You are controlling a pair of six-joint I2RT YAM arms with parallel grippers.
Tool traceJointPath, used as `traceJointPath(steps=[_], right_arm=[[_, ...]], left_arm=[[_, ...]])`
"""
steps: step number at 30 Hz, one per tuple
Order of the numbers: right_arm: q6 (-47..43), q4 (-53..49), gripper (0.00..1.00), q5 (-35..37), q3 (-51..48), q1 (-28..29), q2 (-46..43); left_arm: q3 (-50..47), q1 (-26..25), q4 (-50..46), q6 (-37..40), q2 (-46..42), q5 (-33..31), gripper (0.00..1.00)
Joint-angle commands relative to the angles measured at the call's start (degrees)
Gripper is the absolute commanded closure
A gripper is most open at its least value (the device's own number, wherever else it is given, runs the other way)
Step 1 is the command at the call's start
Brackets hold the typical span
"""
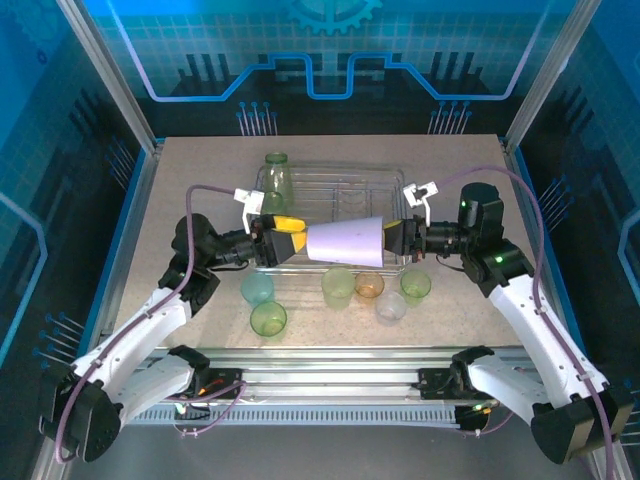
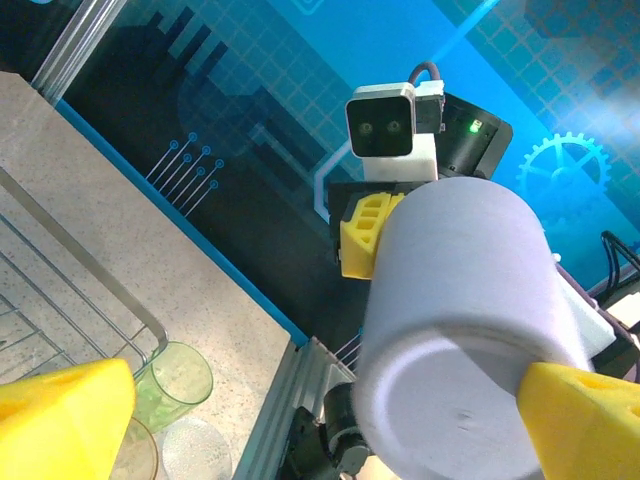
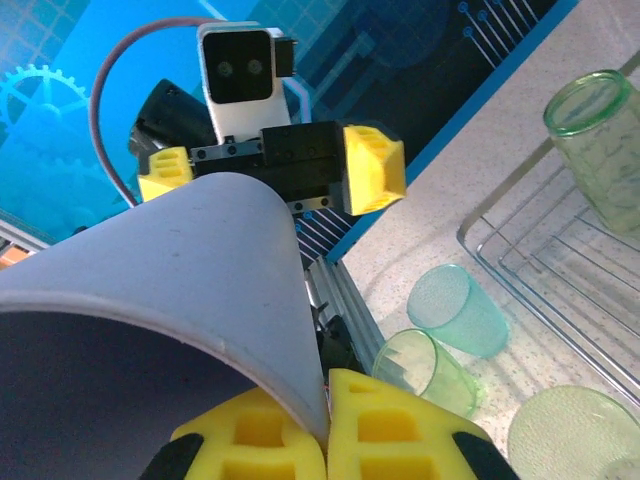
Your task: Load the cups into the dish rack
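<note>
While aloft, rim of lilac cup (image 1: 345, 243) in right claw (image 3: 327, 405).

four green cups (image 1: 276, 175) (image 1: 268, 319) (image 1: 338, 287) (image 1: 415, 287), one lilac (image 1: 345, 243), one teal (image 1: 257, 289), one amber (image 1: 369, 285), one clear (image 1: 391, 307), one dish rack (image 1: 335, 190)

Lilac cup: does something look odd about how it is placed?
Yes. The lilac cup lies sideways in the air above the dish rack. The right gripper pinches its rim wall, and the open left gripper straddles its base.
</note>
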Motion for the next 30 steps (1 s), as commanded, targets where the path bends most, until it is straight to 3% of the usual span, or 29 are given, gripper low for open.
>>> traceJointPath(steps=[1, 7, 21, 30], right_arm=[[-3.4, -4.8, 1.00, 3.0, 2.4, -2.0, -0.2], [-5.1, -8.6, 1.00, 5.0, 3.1, -3.2, -0.4], [0.5, 2.1, 1.00, 3.7, 1.1, 3.1, 3.3], [0.0, 2.9, 1.00, 3.3, 3.3, 3.4, 5.1]], left_arm=[[0.2, -0.7, -2.5, 4.3, -1.7, 0.4, 0.01], [-0.5, -0.7, -2.5, 5.0, -1.7, -0.3, 0.01], [0.0, -3.5, 9.9, -0.3, 2.7, 5.6, 0.01], [2.8, -6.9, 8.4, 0.8, 6.7, 7.3, 0.01]])
